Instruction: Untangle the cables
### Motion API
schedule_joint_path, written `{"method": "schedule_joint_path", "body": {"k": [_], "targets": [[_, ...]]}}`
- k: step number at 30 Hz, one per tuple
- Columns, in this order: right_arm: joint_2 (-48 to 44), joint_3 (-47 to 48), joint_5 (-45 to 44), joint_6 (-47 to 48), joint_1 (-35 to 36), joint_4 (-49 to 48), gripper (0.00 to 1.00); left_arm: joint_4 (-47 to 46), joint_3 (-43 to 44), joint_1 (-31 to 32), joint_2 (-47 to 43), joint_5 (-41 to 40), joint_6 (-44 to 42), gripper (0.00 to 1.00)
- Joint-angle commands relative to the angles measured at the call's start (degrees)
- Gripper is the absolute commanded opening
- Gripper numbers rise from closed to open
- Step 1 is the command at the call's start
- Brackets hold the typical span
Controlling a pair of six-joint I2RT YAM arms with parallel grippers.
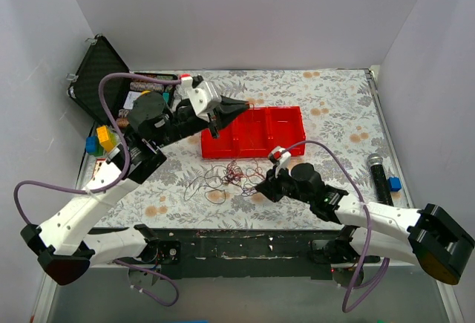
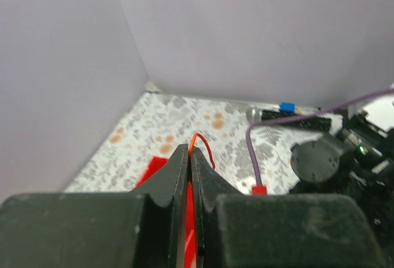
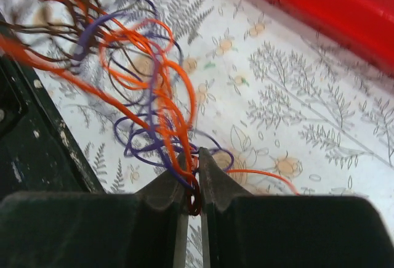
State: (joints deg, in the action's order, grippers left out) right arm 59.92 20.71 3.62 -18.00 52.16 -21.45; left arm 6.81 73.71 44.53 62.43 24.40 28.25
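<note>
The cables [image 1: 221, 178] lie as a loose clump of thin orange, brown and purple wires on the floral tablecloth, in front of the red tray [image 1: 215, 152]. My right gripper [image 1: 266, 188] is at the clump's right edge. In the right wrist view it [image 3: 192, 160] is shut on orange and purple wires [image 3: 154, 77], whose loops spread out ahead. My left gripper [image 1: 243, 106] is raised over the tray's back edge. In the left wrist view it [image 2: 189, 151] is shut on one thin orange wire [image 2: 205, 146] that arcs out of the tips.
An open black case [image 1: 100, 67] stands at the far left, with yellow and blue blocks [image 1: 100, 141] below it. A black microphone [image 1: 378, 178] and a small blue block [image 1: 394, 183] lie at the right. Grey walls enclose the table.
</note>
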Motion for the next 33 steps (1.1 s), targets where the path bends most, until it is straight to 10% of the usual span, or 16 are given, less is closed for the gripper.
{"method": "schedule_joint_path", "body": {"k": [1, 17, 33], "targets": [[-0.07, -3.04, 0.86, -1.95, 0.05, -3.42, 0.14, -4.0, 6.78, 0.11, -0.03, -5.07, -2.14, 0.0], [4.59, -5.59, -3.35, -2.04, 0.05, 5.98, 0.1, -13.56, 27.44, 0.11, 5.5, -12.36, -13.48, 0.0], [4.52, -1.9, -7.22, -5.56, 0.05, 15.65, 0.13, -29.51, 27.27, 0.11, 5.68, -17.81, -24.83, 0.0]]}}
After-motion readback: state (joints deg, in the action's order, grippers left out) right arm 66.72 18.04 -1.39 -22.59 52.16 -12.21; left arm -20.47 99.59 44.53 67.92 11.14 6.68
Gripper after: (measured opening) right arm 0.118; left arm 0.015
